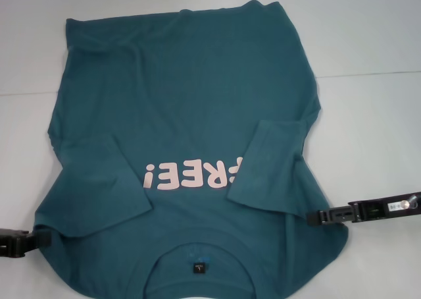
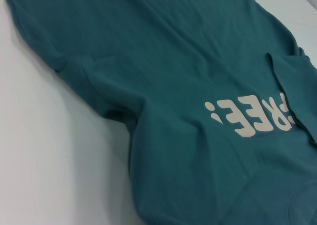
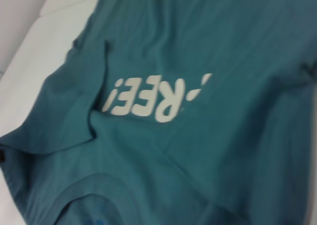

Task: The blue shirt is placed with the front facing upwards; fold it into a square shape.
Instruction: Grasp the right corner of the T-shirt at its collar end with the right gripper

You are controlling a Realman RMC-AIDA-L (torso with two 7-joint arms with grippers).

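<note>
**Both sleeves in, shoulders next**

Head view: I see the blue shirt (image 1: 191,114) flat on the white table (image 1: 375,128), front up, collar nearest me, both sleeves folded inward, the right one covering part of the lettering (image 1: 194,175). My left gripper (image 1: 20,242) sits at one shoulder edge, my right gripper (image 1: 342,215) at the other; the left is clamped; whether the right is apart or clamped, I cannot tell.

Left wrist view: cloth, lettering and some white table, with wrinkles near the sleeve.

Right wrist view: also cloth, lettering and some white table. I judge an uneven lift could spill the sleeves back out.

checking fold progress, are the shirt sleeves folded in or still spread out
Folded in: both sleeves of the blue shirt lie over the chest, the right one covering the lettering's first letter.
</note>
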